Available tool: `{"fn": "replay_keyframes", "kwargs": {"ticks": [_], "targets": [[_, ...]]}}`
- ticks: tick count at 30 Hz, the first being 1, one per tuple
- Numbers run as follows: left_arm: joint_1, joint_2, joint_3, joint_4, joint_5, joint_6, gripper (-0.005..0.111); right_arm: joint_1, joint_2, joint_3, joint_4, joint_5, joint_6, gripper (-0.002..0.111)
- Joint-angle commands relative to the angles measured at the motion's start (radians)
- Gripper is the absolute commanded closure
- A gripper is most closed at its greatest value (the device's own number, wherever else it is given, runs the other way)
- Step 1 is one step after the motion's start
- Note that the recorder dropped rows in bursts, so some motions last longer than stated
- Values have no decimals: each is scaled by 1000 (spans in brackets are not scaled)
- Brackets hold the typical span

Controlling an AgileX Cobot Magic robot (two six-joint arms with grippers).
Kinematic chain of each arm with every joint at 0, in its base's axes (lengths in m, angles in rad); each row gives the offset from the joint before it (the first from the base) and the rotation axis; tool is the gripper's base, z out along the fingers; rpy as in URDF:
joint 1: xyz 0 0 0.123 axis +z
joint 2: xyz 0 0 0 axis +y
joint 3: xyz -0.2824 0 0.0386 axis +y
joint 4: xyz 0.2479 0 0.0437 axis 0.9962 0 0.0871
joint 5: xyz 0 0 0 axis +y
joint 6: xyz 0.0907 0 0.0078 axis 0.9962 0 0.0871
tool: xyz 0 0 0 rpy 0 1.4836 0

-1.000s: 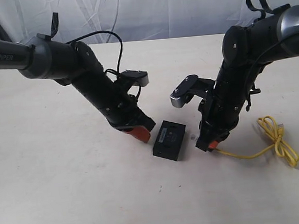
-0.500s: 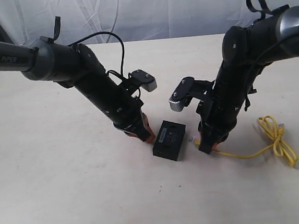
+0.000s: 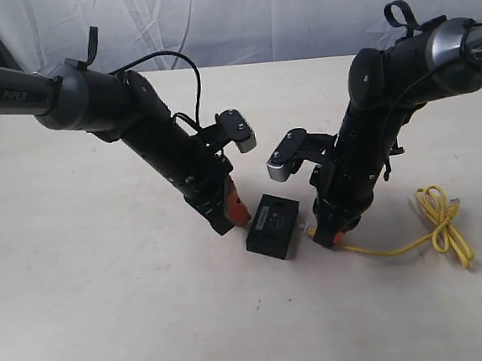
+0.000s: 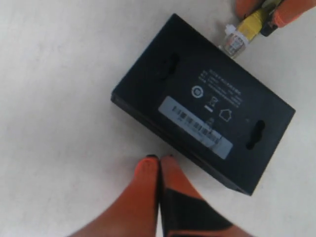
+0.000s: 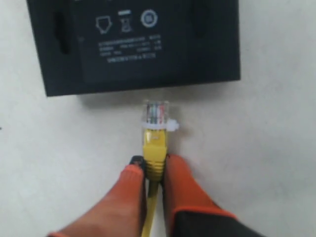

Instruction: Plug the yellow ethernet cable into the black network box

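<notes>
The black network box [image 3: 273, 226] [image 4: 202, 101] [image 5: 133, 42] lies flat on the table between the two arms, its white label strip facing up. My right gripper [image 3: 324, 237] [image 5: 154, 165] is shut on the yellow ethernet cable [image 3: 399, 248] [image 5: 155, 143] just behind its clear plug [image 5: 156, 113], which points at the box's side with a small gap left. The rest of the cable trails right to a knotted loop [image 3: 446, 230]. My left gripper [image 3: 234, 216] [image 4: 158, 160] is shut and empty, its tips close against the box's opposite side.
The pale table [image 3: 109, 310] spreads around the box. A white curtain [image 3: 235, 16] hangs behind the table's far edge. Each arm's wrist camera [image 3: 238, 130] [image 3: 280, 162] juts inward above the box.
The left gripper has moved right, up to the box's side. My right gripper has carried the plug left, closer to the box, dragging the cable loop slightly left.
</notes>
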Motion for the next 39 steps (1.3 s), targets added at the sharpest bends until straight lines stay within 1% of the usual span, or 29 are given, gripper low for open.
{"fn": "replay_keyframes", "kwargs": {"ticks": [1,7,13,19,27,39], "targets": [[-3,1,-1,-19,-27,21,107,11,0,-7,-7,8,3,109],[-3,7,-1,-21,-15,57,107,57,15,-11,-30,-34,15,109],[-4,32,-1,-26,16,133,107,61,15,-11,-64,-49,19,109],[-4,32,-1,-28,10,189,107,61,15,-11,-100,-49,19,109],[-4,32,-1,-28,8,191,107,59,15,-56,-142,4,50,109],[-4,32,-1,-28,2,191,107,61,30,-60,-131,-19,50,109]]}}
